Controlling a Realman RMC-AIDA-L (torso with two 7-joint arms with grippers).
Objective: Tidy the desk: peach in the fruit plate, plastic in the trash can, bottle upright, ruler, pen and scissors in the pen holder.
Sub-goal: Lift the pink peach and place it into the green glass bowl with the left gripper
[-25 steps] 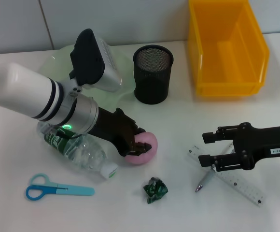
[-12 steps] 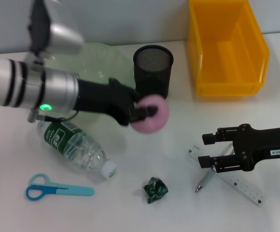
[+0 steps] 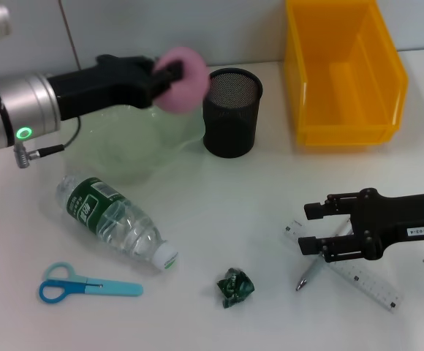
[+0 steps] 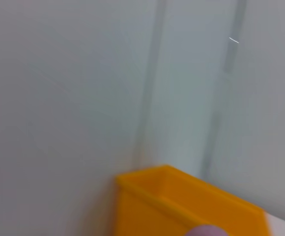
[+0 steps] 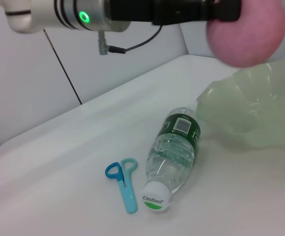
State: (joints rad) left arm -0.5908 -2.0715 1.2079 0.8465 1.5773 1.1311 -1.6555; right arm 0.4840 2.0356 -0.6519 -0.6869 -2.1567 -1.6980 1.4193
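Raised since the earlier frame, left pincer pinches the peach above the green fruit plate; mesh pen holder stands just beside. Right pincer, spread, hovers over ruler and pen.

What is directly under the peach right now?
The peach, held in the left gripper, hangs above the pale green fruit plate. The plate looks bare; its part behind the arm is hidden.
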